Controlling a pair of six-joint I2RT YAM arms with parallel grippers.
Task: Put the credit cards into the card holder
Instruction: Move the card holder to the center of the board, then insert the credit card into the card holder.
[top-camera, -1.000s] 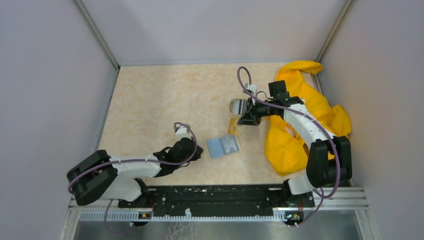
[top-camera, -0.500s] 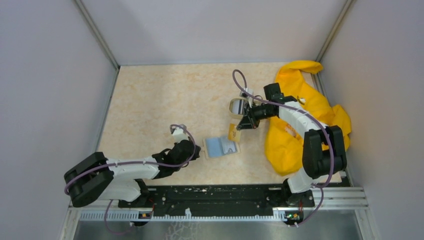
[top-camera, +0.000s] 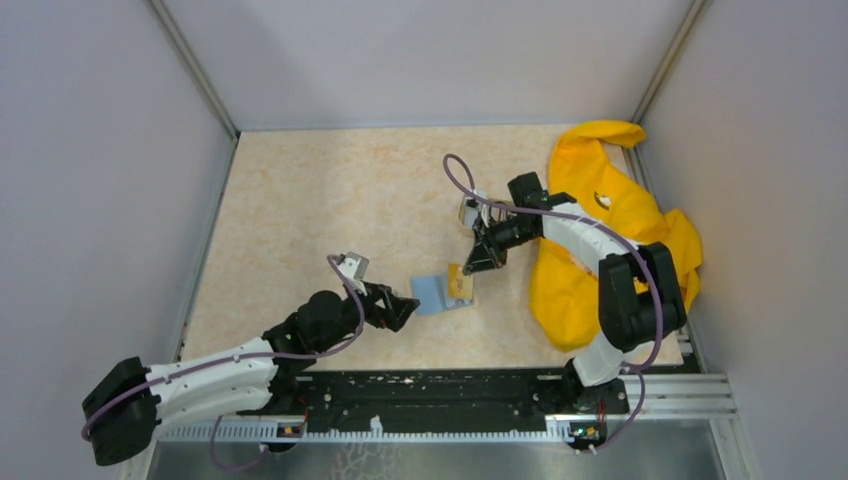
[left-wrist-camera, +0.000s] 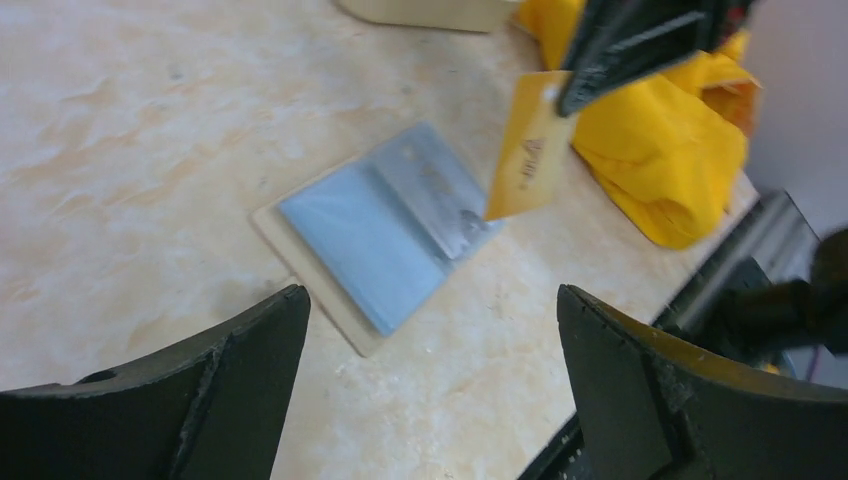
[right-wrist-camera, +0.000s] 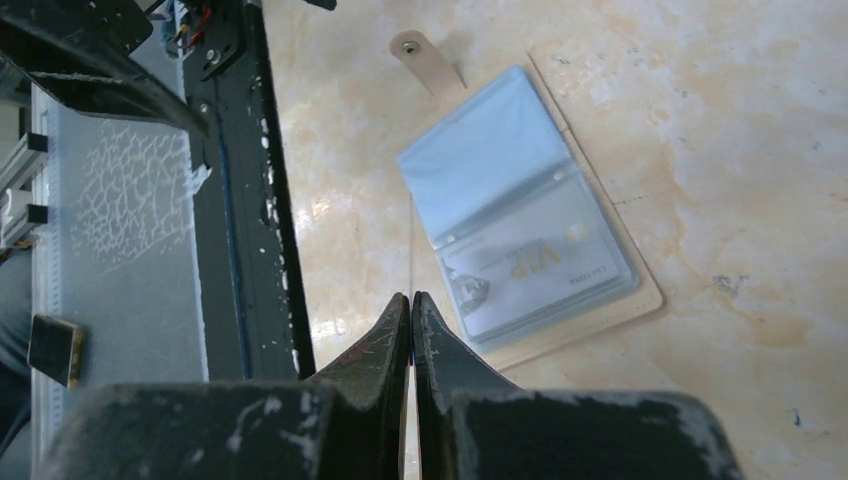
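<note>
The holder (top-camera: 435, 293) lay open on the table (top-camera: 300, 200), blue pockets up, with one card (right-wrist-camera: 530, 265) sleeved in a pocket. At the holder's one o'clock, the right hand (top-camera: 472, 262) was clenched on a gold card (left-wrist-camera: 528, 150), held edge-down over the holder's right leaf. I couldn't tell whether the two touched. The left hand (top-camera: 398, 308) stood spread wide and empty at the holder's eight o'clock, near its edge. I took this for a handover of the gold card to the left hand. Next, the left hand would need to close on the gold card, with the right hand then letting it go. A cloth (top-camera: 600, 230) lay at three o'clock.
</note>
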